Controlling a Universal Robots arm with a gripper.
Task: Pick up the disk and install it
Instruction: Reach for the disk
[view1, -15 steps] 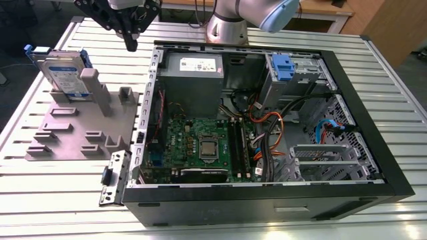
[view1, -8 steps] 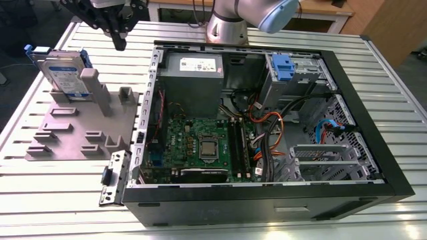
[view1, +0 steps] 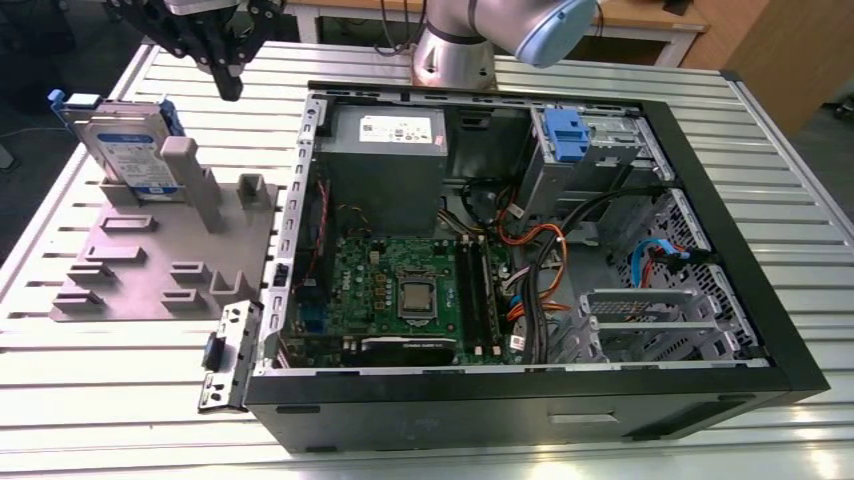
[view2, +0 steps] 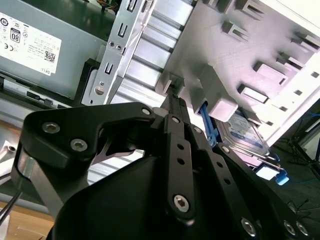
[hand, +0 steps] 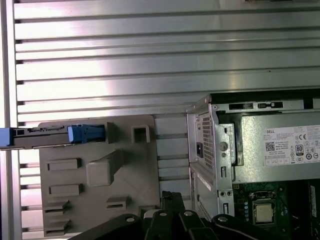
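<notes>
Near the table's (view1: 80, 400) edge at the exterior view's left, the disk (view1: 127, 150) stands on edge in a slot at the far corner of the grey stand (view1: 147, 270). Posts prop it there, so its faces and blue bracket are exposed to a grasp from above. The gripper (view1: 230, 90) hangs near it, over the stand's far edge and clear of the disk. Its jaws look closed together with nothing between them, so the pick is not yet made. Further right the case (view1: 534, 405) lies open side up, presumably to let the arm reach in. At its near right corner, an empty metal cage looks the likely seat.
</notes>
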